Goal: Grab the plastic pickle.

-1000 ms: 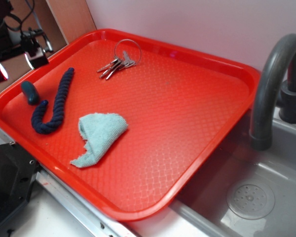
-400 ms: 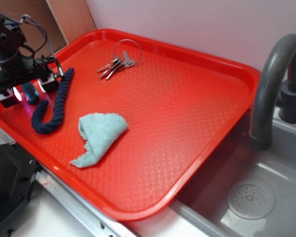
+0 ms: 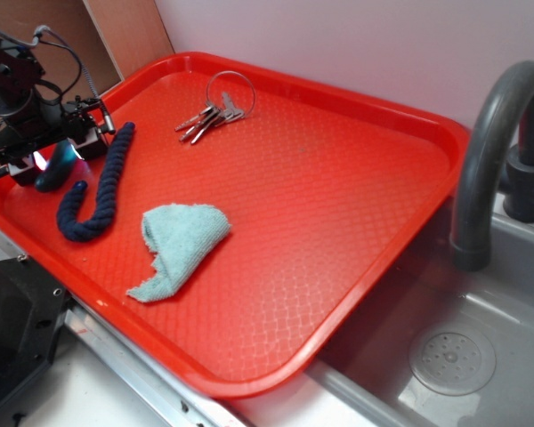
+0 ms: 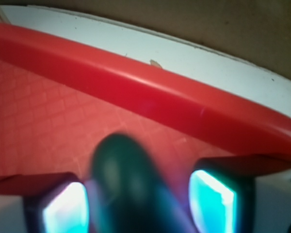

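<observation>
I count one plastic pickle [image 3: 53, 169] between my gripper's [image 3: 52, 158] parted fingers, one rope [image 3: 96, 189], one cloth [image 3: 180, 244], one key bunch [image 3: 215, 113], red tray [image 3: 356, 178], grey sink [image 3: 481, 356] alongside.

In the wrist view the small dark teal-green oval plastic pickle [image 4: 128, 187] is badly blurred and cut off by the bottom edge, so whether the jaws touch it cannot be told. In the exterior view the black gripper [image 3: 58, 153] hides its far end. The grey curved faucet [image 3: 494, 151] runs off the right edge.
</observation>
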Motion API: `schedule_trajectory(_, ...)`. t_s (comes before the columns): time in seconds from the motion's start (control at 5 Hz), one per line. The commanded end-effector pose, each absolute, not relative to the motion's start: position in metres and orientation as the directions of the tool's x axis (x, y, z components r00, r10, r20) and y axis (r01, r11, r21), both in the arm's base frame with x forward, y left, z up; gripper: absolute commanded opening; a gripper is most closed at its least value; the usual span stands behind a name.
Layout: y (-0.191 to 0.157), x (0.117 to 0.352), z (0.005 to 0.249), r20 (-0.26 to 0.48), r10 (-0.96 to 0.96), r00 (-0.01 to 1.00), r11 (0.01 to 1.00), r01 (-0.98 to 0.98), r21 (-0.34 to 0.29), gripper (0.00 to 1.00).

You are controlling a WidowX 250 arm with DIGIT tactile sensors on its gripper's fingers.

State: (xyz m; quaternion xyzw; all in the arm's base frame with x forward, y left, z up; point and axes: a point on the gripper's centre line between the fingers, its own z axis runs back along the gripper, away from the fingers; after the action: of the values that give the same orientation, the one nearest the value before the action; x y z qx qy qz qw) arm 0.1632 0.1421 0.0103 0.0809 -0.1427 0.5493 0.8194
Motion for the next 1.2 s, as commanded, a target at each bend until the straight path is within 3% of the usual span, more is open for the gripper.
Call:
schedule_trajectory(0.0,0.142,0.142,0.006,0.289,0.88,0.377,0.384,-0.923,0.036,0.0)
schedule_trajectory(0.4,0.138,0.166,0.063,0.316,0.776,0.546,0.547,-0.832,0.095,0.0)
schedule_trajectory(0.6,0.121,0.186,0.113,0.273,0.633,0.725,0.74,-0.67,0.063,0.0)
schedule_trajectory(0.8,0.098,0.196,0.155,0.253,0.481,0.839,0.869,-0.495,-0.013,0.0)
schedule_trajectory(1.0,0.074,0.194,0.189,0.269,0.401,0.876,0.915,-0.397,-0.071,0.0)
